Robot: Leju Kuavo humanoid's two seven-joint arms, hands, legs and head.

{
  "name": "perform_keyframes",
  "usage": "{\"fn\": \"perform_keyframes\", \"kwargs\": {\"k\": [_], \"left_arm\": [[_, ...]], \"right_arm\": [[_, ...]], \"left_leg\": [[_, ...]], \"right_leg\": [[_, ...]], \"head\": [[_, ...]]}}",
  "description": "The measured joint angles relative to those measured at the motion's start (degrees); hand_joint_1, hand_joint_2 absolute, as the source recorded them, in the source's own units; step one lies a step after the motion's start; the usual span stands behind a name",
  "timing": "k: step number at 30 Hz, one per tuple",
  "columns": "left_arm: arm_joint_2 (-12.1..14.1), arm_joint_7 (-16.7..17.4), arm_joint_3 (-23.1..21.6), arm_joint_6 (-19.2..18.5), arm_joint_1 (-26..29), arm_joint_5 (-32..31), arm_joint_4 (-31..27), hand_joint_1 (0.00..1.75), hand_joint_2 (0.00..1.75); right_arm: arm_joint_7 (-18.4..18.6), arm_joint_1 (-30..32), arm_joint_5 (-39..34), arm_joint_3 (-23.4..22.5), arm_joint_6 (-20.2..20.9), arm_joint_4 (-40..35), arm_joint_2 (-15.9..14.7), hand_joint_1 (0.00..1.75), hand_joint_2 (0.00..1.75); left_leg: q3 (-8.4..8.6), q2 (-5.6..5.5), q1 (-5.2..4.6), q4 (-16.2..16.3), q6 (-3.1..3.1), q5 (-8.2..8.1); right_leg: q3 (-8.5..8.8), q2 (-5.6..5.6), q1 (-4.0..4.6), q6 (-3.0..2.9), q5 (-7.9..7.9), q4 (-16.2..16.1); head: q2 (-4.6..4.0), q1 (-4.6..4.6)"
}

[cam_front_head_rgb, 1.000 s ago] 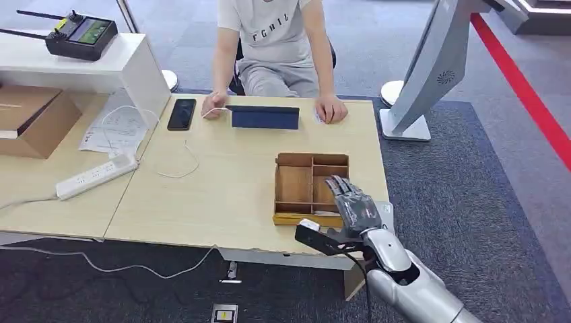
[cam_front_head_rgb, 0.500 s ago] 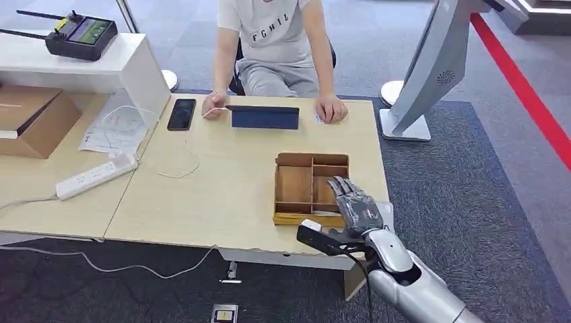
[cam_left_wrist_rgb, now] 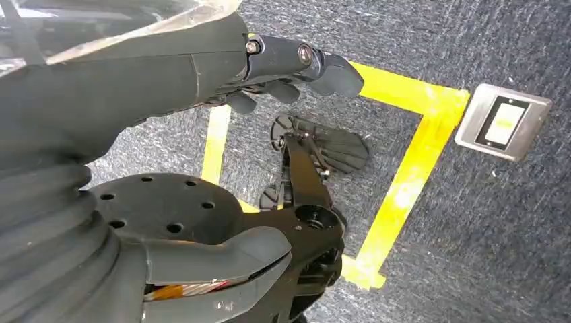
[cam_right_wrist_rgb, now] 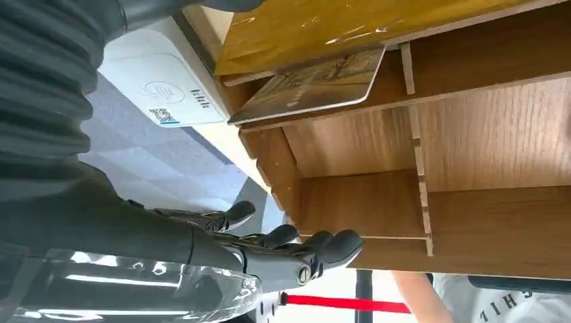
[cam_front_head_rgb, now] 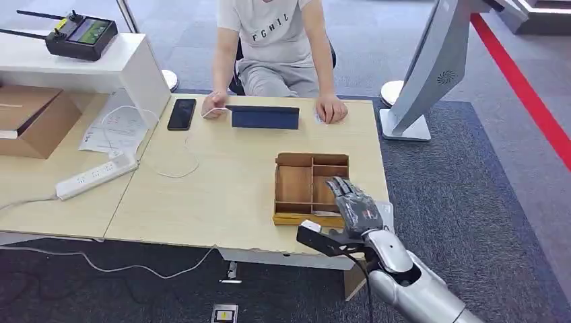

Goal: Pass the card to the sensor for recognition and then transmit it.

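Two light wood tables (cam_front_head_rgb: 229, 195) pushed together, with one person (cam_front_head_rgb: 276, 40) sitting at the far side, both of their hands resting on the top next to one dark tablet (cam_front_head_rgb: 264, 117). Off to the right there's one big grey stand (cam_front_head_rgb: 431, 67) on the carpet.

One cardboard box (cam_front_head_rgb: 34, 118) sits on the left table, plus one white power strip (cam_front_head_rgb: 96, 176). One controller with antennas (cam_front_head_rgb: 79, 33) is up on the white shelf, and one black phone (cam_front_head_rgb: 182, 114) lies near the tablet.

Right hand (cam_front_head_rgb: 355, 210) hovers above the near right corner of the wooden divider tray (cam_front_head_rgb: 296, 182), palm down, fingers (cam_right_wrist_rgb: 316, 245) stretched out and a bit apart, holding nothing. Left hand (cam_left_wrist_rgb: 283, 74) hangs down by the floor, fingers stretched out open with nothing in them.

The tray is split into several compartments. One card (cam_right_wrist_rgb: 313, 84) lies in the compartment nearest the robot, tilted up against the tray wall. The other compartments look bare. One white card reader (cam_right_wrist_rgb: 161, 91) sits just beside the tray at the table corner.
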Motion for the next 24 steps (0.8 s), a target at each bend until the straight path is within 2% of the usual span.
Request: {"fn": "perform_keyframes", "kwargs": {"k": [13,14,24], "left_arm": [[0.1,-0.3,0.0,0.1,0.4,0.6,0.0,0.0,1.75],[0.1,-0.4,0.0,0.1,0.4,0.6,0.0,0.0,1.75],[0.1,-0.5,0.0,0.1,0.5,0.6,0.0,0.0,1.75]], "right_arm": [[-0.5,0.1,-0.2,0.7,0.7,0.0,0.1,0.0,1.75],[-0.5,0.1,-0.2,0.8,0.8,0.0,0.1,1.71,1.75],[0.6,0.0,0.7,0.9,0.6,-0.1,0.0,1.75,1.75]], "left_leg": [[0.0,0.0,0.0,0.0,0.0,0.0],[-0.01,0.0,0.0,0.0,0.0,0.0],[0.0,0.0,0.0,0.0,0.0,0.0]], "right_leg": [[0.0,0.0,0.0,0.0,0.0,0.0],[0.0,0.0,0.0,0.0,0.0,0.0],[0.01,0.0,0.0,0.0,0.0,0.0]], "head": [[0.0,0.0],[0.0,0.0],[0.0,0.0]]}}
